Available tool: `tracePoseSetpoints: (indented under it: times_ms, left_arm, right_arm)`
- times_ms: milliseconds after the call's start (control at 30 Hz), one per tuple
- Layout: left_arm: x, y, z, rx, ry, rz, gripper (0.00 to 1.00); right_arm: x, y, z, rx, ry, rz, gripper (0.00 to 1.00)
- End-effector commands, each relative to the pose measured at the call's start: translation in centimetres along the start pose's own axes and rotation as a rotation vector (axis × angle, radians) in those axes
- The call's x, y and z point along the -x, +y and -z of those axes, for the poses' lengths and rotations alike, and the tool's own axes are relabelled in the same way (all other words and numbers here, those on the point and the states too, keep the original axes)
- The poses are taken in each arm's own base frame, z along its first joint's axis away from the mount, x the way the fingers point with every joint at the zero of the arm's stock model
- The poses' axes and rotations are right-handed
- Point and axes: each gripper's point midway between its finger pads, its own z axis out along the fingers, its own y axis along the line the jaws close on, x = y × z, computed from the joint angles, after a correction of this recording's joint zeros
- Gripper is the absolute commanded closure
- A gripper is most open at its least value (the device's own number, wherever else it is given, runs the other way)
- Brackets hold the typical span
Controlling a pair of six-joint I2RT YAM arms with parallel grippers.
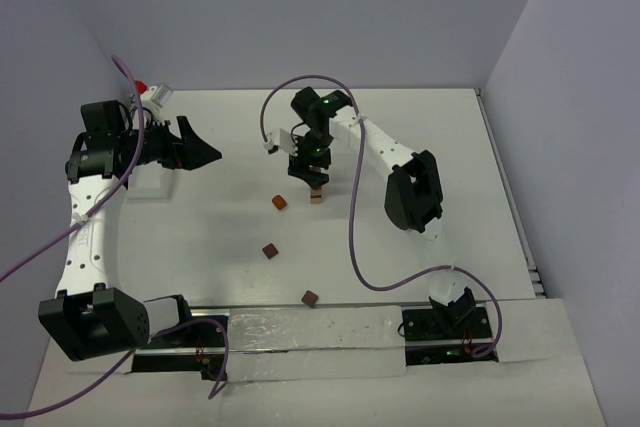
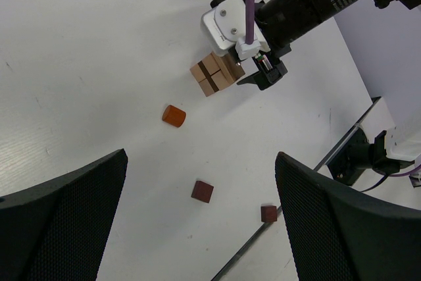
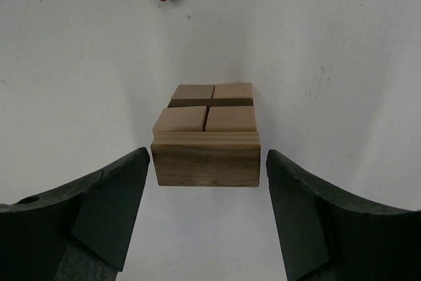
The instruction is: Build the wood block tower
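Right pincer (image 3: 207, 162), released, straddles the tower (image 3: 205, 120); it should rise straight up without brushing it, left pincer (image 1: 203, 145) released at ten o'clock.

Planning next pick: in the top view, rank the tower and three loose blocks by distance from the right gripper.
1. tower, at the right gripper.
2. orange block, just left of it.
3. mid-table dark block, toward the bases.
4. near-edge dark block, farthest.

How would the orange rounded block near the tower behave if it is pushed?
The orange rounded block likely rolls: it looks like a short cylinder lying on its side. It seems small and wooden, so probably light and stiff. A roll could reach the tower nearby.
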Motion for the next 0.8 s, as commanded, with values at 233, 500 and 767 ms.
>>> tracePoseSetpoints:
  times_ms: [233, 500, 767]
  left_arm:
    - [0.9, -0.7, 0.4, -0.019, -0.033, -0.036, 0.01]
    - [1.0, -0.4, 0.3, -0.003, -0.035, -0.023, 0.01]
    - [0.4, 1.5, 0.2, 0.095, -0.042, 0.003, 0.01]
  right_arm:
    - [1.5, 0.2, 1.1, -0.011, -0.032, 0.014, 0.0]
    - [4.6, 0.2, 6.3, -0.115, -0.123, 0.056, 0.0]
    - [7.9, 2.6, 14.4, -0.227, -0.292, 0.103, 0.0]
